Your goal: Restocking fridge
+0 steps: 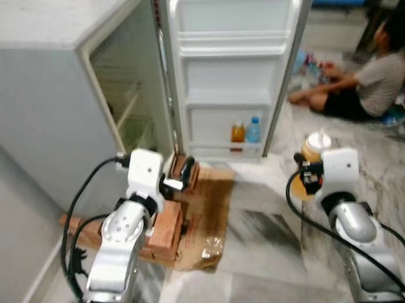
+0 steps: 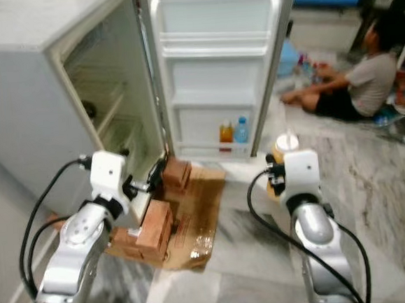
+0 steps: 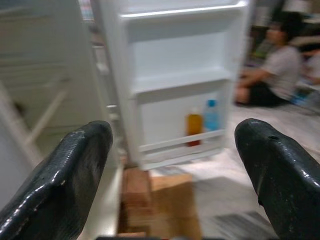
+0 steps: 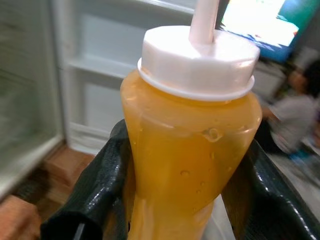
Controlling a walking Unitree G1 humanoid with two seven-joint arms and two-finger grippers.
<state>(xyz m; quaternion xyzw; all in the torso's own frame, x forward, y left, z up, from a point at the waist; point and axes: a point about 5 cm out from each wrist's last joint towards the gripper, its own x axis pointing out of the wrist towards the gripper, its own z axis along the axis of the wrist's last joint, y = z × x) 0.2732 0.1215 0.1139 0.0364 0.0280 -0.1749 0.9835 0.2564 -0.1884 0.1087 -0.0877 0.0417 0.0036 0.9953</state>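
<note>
A: Fridge (image 1: 57, 86) restock — where's the sauce bottle (image 4: 190, 145)?
B: Near right, right gripper (image 4: 182, 200) clamped round it, upright so nothing spills. Left gripper (image 3: 175, 165) spread wide, empty. Farther off, fridge door (image 1: 234, 65) open, two bottles (image 1: 246, 131) on its bottom shelf.

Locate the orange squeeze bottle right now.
The orange squeeze bottle is clamped in the right gripper, on the robot's right, held above the floor before the open fridge door.
</note>
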